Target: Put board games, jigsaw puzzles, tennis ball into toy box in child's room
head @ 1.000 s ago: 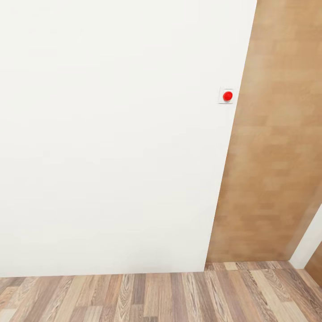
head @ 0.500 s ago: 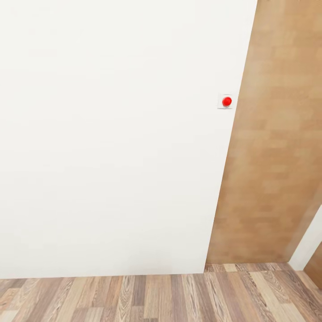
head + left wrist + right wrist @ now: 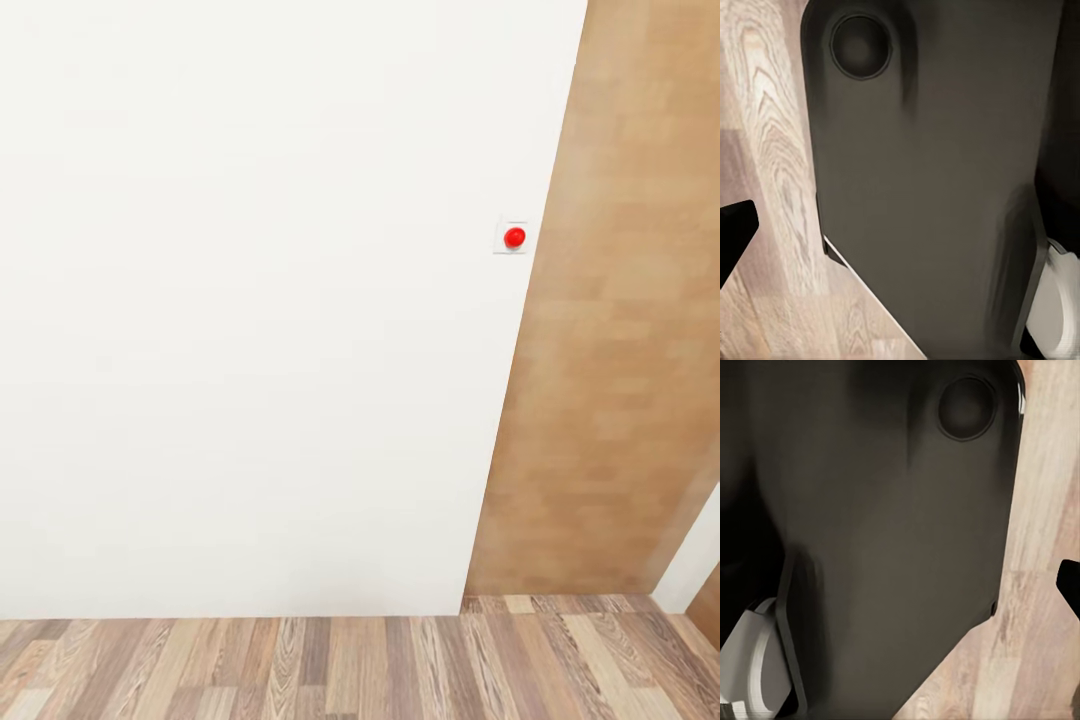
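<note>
We face a plain white wall [image 3: 260, 300] from the head view, with a small switch plate carrying a red button [image 3: 514, 237] at about two o'clock, a tan wood-grain panel [image 3: 620, 330] running down the three o'clock side, and striped plank floor [image 3: 300, 665] along six o'clock. Both wrist views look down past a dark grey body panel of our own base [image 3: 937, 172] onto the same planks; a black fingertip [image 3: 733, 232] juts in at the edge of the left wrist view and another [image 3: 1071, 585] in the right, too little for us to tell how far either gripper is spread or whether it holds anything. No toy, toy box, table or bed is before us, so we judge ourselves in transit. By our reckoning the board games will be light and stiff, best pinched across a short edge; the jigsaw sheets thin and prone to flex; the tennis ball apt to roll.
</note>
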Motion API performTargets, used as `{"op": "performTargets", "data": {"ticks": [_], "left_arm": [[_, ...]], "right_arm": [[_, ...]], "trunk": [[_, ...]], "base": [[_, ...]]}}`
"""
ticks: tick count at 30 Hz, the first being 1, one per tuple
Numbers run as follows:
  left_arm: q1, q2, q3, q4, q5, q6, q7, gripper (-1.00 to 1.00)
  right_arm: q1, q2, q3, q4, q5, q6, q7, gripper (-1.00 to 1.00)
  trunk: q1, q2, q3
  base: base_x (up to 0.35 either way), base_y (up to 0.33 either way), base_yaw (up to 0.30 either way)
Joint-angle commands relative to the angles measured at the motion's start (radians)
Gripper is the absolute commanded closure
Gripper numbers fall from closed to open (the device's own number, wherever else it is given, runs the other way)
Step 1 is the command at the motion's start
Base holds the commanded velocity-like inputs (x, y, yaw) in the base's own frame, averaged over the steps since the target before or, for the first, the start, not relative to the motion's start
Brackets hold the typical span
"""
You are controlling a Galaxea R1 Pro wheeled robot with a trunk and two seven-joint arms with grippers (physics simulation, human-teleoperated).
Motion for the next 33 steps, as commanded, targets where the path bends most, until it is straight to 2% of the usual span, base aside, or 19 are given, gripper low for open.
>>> {"op": "performTargets", "data": {"ticks": [1, 7, 18, 26, 33], "left_arm": [[0.0, 0.0, -0.001, 0.0, 0.0, 0.0, 0.0, -1.0], [0.0, 0.0, -0.002, 0.0, 0.0, 0.0, 0.0, -1.0], [0.0, -0.001, -0.005, 0.0, -0.001, 0.0, 0.0, -1.0], [0.0, -0.001, -0.007, 0.0, -0.002, 0.0, 0.0, -1.0], [0.0, -0.001, -0.007, 0.0, -0.002, 0.0, 0.0, -1.0]], "right_arm": [[0.0, 0.0, 0.0, 0.0, -0.002, 0.0, 0.0, -1.0], [0.0, -0.003, -0.002, 0.0, -0.007, -0.002, 0.0, -1.0], [0.0, -0.023, -0.004, -0.001, -0.006, -0.017, 0.0, -1.0], [0.0, -0.024, -0.002, -0.002, -0.004, -0.117, 0.0, -1.0], [0.0, -0.025, -0.003, -0.002, -0.004, -0.173, 0.0, -1.0]], "trunk": [[-0.004, 0.007, 0.003], [-0.027, 0.049, 0.021], [-0.069, 0.126, 0.056], [-0.1, 0.182, 0.081], [-0.127, 0.231, 0.103]], "base": [[0.0, 0.0, 0.003], [0.0, 0.0, 0.001], [0.0, 0.0, 0.0], [0.0, 0.0, 0.0], [0.0, 0.0, 0.0]]}}
